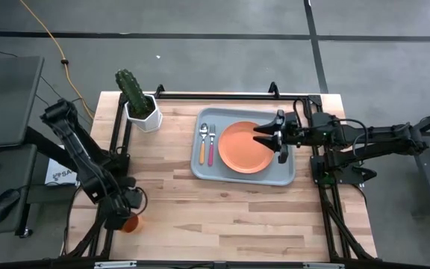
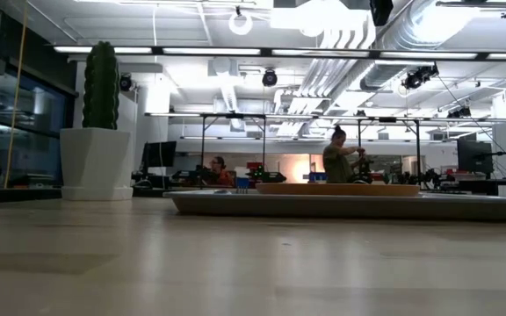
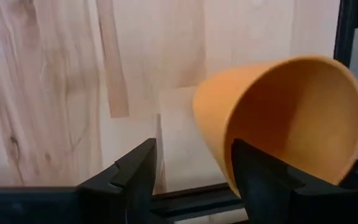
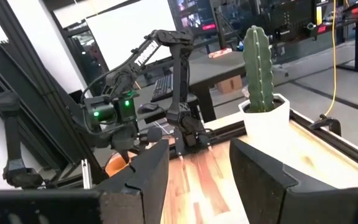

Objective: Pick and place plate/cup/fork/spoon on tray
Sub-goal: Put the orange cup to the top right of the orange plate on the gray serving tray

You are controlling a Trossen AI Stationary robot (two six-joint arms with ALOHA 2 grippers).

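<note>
The orange cup (image 1: 130, 224) stands upright at the table's near left edge, its mouth toward my left gripper (image 3: 194, 180). That gripper is open, with one finger at the cup's mouth and the other beside its outer wall. The grey-blue tray (image 1: 230, 173) holds the orange plate (image 1: 243, 147), the orange-handled spoon (image 1: 203, 146) and the pink-handled fork (image 1: 211, 146). My right gripper (image 1: 263, 137) hangs open and empty over the plate's right part. My left gripper stands astride the cup's wall near the rim (image 3: 229, 155). One finger (image 3: 263, 183) is over the cup's mouth and the other (image 3: 135, 177) is well clear of the outer wall. I cannot tell whether the finger at the mouth touches the cup.
A white faceted pot with a cactus (image 1: 142, 112) stands at the table's far left. Bare wood lies between the cup and the tray. Black frame rails run along the table's left and right edges. People show in the room beyond, in the low view.
</note>
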